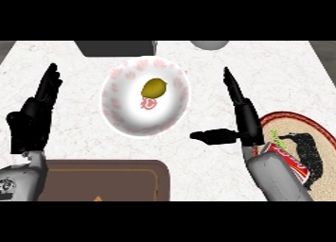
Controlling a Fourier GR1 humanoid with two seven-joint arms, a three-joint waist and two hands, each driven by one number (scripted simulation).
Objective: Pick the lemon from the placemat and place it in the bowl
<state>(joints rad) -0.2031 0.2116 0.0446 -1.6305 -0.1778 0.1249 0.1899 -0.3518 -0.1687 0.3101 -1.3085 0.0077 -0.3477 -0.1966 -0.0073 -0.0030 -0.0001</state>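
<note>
The yellow-green lemon (154, 87) lies inside the white bowl with pink floral marks (121, 118), a little above the bowl's middle. The round placemat (321, 146) with a red rim and a black animal figure sits at the right edge. My right hand (242, 116) stands open between bowl and placemat, fingers straight and pointing away, thumb stretched left toward the bowl's rim; it holds nothing. My left hand (34, 116) rests open at the left of the bowl, fingers up.
A red can (290, 163) lies on the placemat, partly behind my right forearm. A brown tray (104, 182) sits at the near edge. A dark box (114, 47) and a grey round object (210, 44) stand at the counter's far edge.
</note>
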